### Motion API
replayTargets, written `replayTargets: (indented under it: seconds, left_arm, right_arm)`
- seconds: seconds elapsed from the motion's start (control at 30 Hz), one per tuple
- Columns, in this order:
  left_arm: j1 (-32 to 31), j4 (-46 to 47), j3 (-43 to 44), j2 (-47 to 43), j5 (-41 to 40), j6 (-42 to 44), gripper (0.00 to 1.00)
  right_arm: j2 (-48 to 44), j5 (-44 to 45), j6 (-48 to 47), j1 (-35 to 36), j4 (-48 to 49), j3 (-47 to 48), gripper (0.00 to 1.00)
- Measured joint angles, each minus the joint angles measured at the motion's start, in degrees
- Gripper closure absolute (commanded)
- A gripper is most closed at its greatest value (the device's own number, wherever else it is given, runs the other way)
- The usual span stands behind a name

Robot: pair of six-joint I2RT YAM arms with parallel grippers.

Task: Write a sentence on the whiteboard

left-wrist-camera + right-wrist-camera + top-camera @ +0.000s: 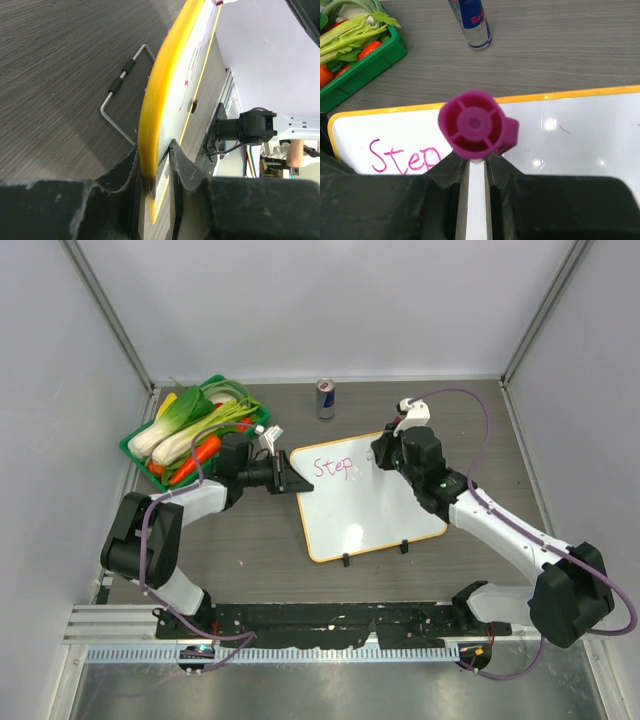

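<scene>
Yellow-rimmed whiteboard point(156, 107) — its edge pinched between the left fingers point(121, 172).

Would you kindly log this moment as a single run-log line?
left gripper: shut on whiteboard edge | right gripper: shut on magenta marker | sentence: only "Step" written | task: unfinished

So the whiteboard point(370, 505) stands propped at a slant mid-table point(250, 530), turned a bit, with two clips point(345, 560) on its near edge. The writing point(333, 467) sits in its far-left corner. A can point(325, 398) stands behind it, toward the back wall. Far left there's a basket point(360, 75) with vegetables point(185, 425) in it. The left gripper point(292, 480) is on the board's left edge, between basket and board. The right gripper point(476, 165), marker point(475, 125) in it, is over the board just right of the writing.
</scene>
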Motion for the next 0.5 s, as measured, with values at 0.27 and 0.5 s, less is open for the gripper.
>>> replayTargets:
  seconds: [0.27,0.5]
  left_arm:
    - [0.0,0.0,0.0,0.0,0.0,0.0,1.00]
    - [0.0,0.0,0.0,0.0,0.0,0.0,1.00]
  right_arm:
    - [-2.1,-1.0,0.1,0.1,-1.4,-2.2,0.98]
    - [-2.8,-1.5,0.1,0.5,-1.7,-2.9,0.98]
